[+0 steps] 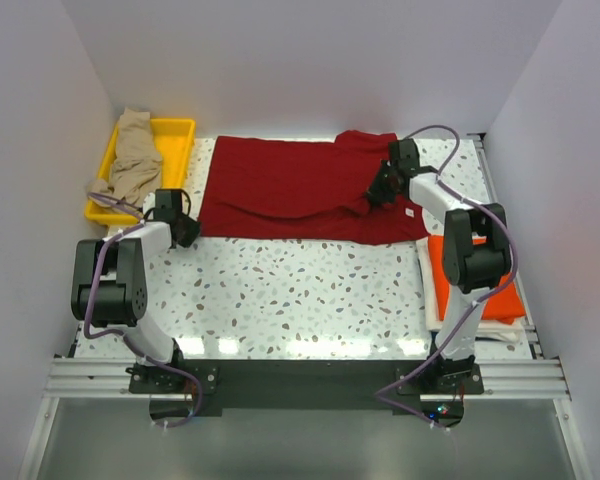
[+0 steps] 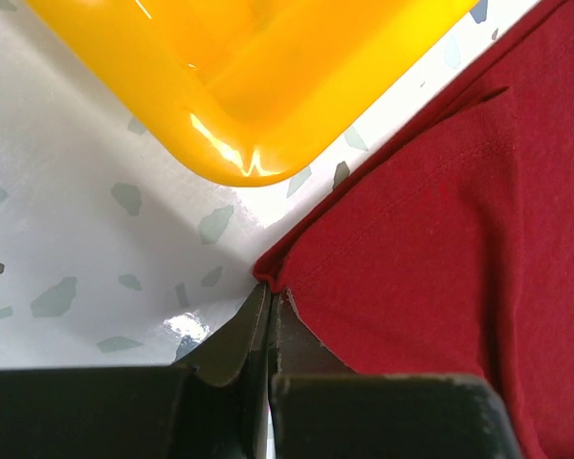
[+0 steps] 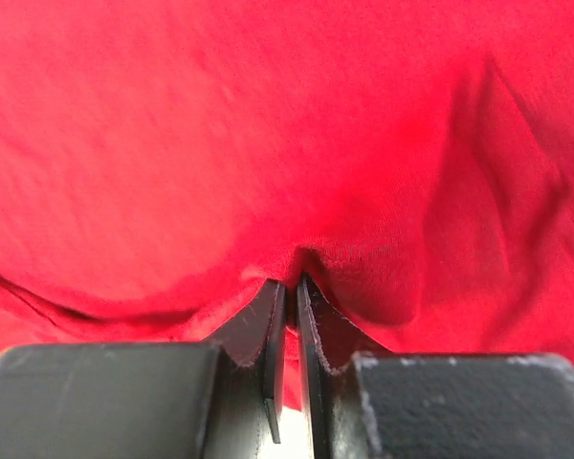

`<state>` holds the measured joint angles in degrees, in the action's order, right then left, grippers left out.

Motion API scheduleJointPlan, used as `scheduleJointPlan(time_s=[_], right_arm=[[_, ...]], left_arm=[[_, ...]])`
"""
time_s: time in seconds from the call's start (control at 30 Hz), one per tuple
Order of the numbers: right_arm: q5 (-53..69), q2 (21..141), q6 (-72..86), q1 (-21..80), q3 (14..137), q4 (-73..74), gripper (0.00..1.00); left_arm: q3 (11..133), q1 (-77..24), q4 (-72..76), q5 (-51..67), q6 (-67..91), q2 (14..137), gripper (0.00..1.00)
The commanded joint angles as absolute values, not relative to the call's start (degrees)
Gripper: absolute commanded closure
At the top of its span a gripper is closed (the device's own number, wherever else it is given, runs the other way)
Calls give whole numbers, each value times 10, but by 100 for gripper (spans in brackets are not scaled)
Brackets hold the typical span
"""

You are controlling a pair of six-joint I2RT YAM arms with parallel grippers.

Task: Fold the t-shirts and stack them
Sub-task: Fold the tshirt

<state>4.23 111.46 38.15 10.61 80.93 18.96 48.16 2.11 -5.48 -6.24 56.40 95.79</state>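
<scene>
Now: dark red soft cloth t-shirt [image 1: 280, 190] spread across far side of speckled surface [image 1: 310, 290]. Left hand [image 2: 271, 295] pinches its near-left corner; right hand [image 3: 289, 285] pinches cloth near right end. Lift both evenly, keep edge taut.

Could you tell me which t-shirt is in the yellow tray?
The tan-beige t-shirt; the dark red t-shirt lies spread on the table, the orange t-shirt at its right edge.
</scene>
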Motion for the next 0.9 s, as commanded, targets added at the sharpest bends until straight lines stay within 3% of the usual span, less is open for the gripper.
scheduleJointPlan(time_s=[0.0,0.1,0.23,0.57,0.63,0.87], right_arm=[[49,1154,387,108,864,213,90],[59,1184,390,108,901,221,85],[83,1204,392,107,932,198,58],[101,1186,358,107,949,146,23],[94,1177,354,108,940,149,18],[36,1113,337,107,900,199,18]], left_arm=[[501,20,-54,-71,555,960,100],[501,20,-54,-69,555,962,100],[502,19,-57,-67,555,962,100],[497,20,-64,-63,552,952,100],[497,22,-65,-63,552,953,100],[492,25,-65,-64,548,941,100]])
